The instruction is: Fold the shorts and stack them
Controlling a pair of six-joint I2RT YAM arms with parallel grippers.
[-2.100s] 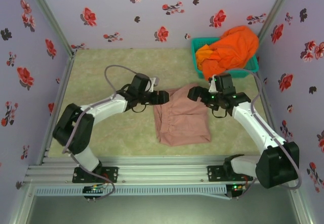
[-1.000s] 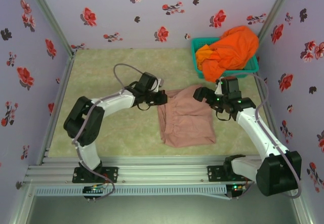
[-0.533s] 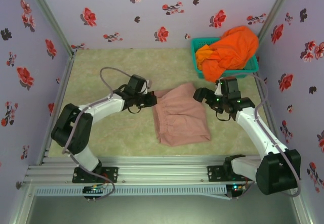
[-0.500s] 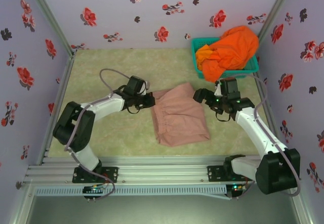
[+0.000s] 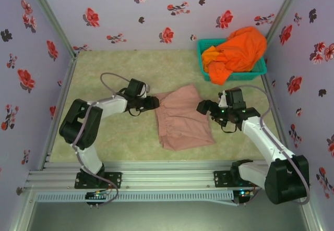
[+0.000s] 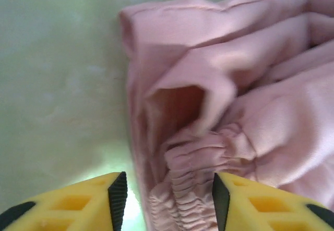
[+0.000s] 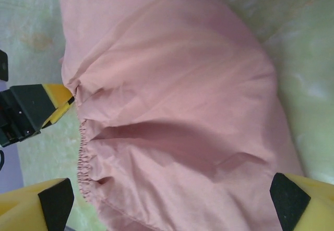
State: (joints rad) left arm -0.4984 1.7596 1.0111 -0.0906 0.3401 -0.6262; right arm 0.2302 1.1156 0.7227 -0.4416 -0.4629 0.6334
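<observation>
**Desk:** What's around the work area?

**Operator:** I see a teal mesh plastic basket (image 5: 244,76) in the far right corner of the pale green table (image 5: 104,69), close to the flowered lilac walls (image 5: 156,12). Heaped in it are bright orange cloth shorts (image 5: 237,51), which spill over the rim and hide most of it. I can't tell how many pieces make up that heap. The basket is well apart from both grippers, beyond the right arm's wrist. A grey cable (image 5: 107,77) loops up off the left arm.

**Desk:** And the pink pair?

**Operator:** The dusty pink-beige cloth shorts (image 5: 182,119) lie roughly folded in the middle of the table, between the two arms. The left gripper (image 5: 153,103) sits at the cloth's far left corner. On its wrist camera I see the yellow fingers (image 6: 68,205) partly apart, with the elastic waistband (image 6: 195,163) bunched between them. A strip of table shows between one finger and the cloth, so I read the jaws as parted and pinching nothing.

**Desk:** Right side?

**Operator:** The right gripper (image 5: 204,107) is at the right edge of the same shorts. Its wrist camera shows the fingertips (image 7: 31,210) spread wide at the two lower corners. The wrinkled pink cloth lies flat between them and the gripper holds nothing. In that view I also see a finger of the left gripper at the opposite edge of the cloth, by the waistband.
</observation>
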